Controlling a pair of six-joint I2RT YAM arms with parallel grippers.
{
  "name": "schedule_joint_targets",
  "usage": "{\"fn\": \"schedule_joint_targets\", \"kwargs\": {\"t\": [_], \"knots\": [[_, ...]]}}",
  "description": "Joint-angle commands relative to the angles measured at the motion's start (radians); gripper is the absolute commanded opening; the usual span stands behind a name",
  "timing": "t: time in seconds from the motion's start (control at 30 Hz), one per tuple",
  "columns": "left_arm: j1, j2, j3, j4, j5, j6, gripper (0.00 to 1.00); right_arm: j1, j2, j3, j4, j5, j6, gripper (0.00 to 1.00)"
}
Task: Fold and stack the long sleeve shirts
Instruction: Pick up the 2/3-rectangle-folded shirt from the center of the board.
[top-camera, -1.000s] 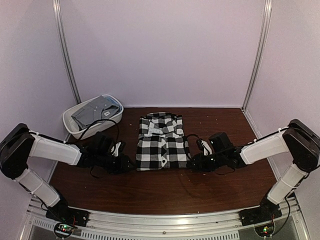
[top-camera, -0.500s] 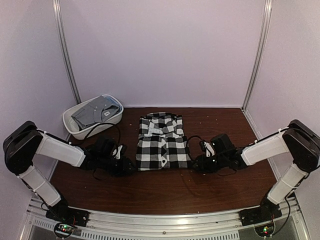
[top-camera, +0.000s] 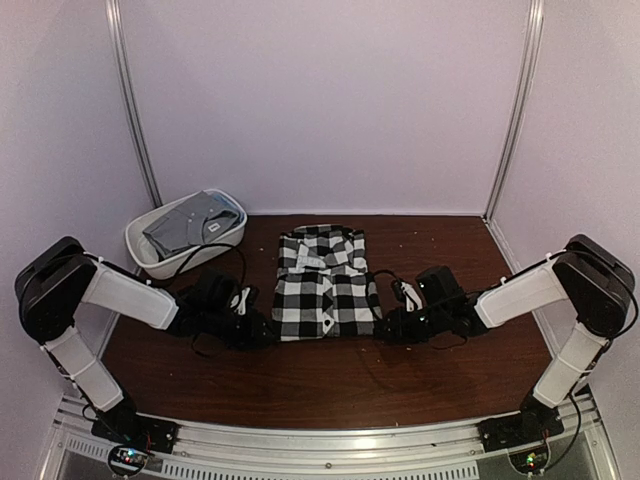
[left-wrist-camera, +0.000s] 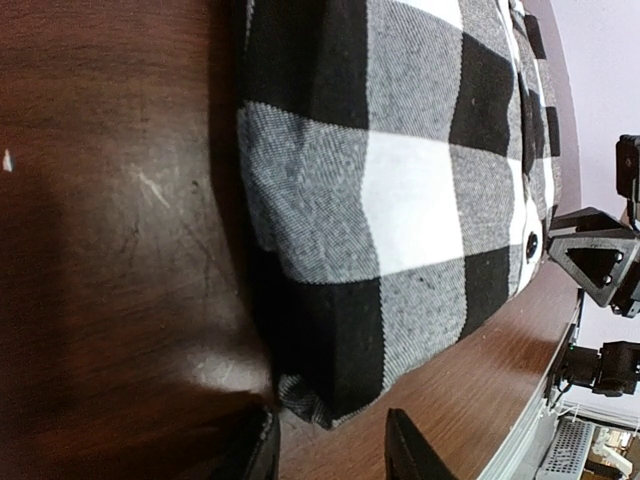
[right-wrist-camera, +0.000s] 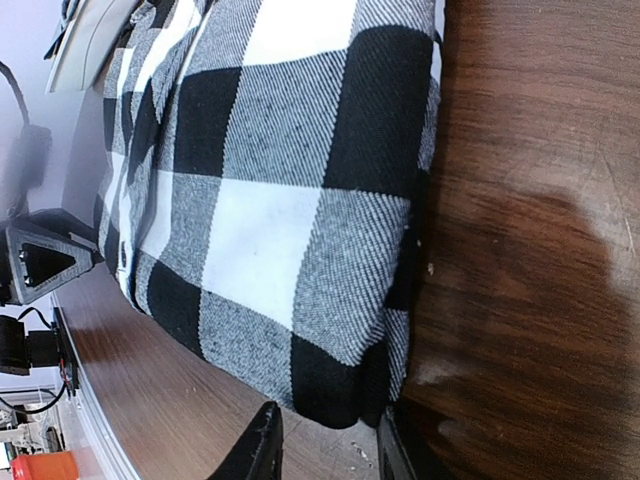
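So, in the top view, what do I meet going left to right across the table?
White tub holding the grey shirt → left end effector → black-and-white checked shirt → right end effector.

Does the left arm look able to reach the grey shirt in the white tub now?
Probably yes: the grey shirt lies uncovered in the open white tub, just beyond the left hand on its own side, with nothing standing between them.

Left claw (top-camera: 262, 329), right claw (top-camera: 385, 326) nearer shirt (top-camera: 325, 290)
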Motion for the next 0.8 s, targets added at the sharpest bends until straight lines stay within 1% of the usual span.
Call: {"fn": "schedule_joint_targets", "kwargs": {"t": [0.0,0.3,0.33,0.43,0.57,0.77], "knots": [[-0.007,0.044,0.032,0.011,0.01,0.0,0.33,-0.005,0.021,0.012,-0.036,-0.002,-0.01,0.34],[-0.009,0.046,0.045,0.0,0.015,-0.011,0.1,-0.006,0.012,0.024,-0.062,0.007,-0.011,0.3],[-0.009,0.046,0.046,-0.004,0.013,-0.011,0.06,-0.005,0.003,0.022,-0.066,0.014,-0.01,0.3],[-0.009,0.044,0.051,-0.013,0.008,-0.011,0.0,-0.006,-0.03,0.005,-0.079,0.05,-0.011,0.34],[-0.009,0.032,0.051,-0.035,-0.004,-0.011,0.0,-0.005,-0.05,0.004,-0.108,0.081,-0.021,0.36],[-0.009,0.002,0.045,-0.062,-0.019,-0.008,0.0,0.019,-0.052,0.007,-0.132,0.104,-0.038,0.36]]}}
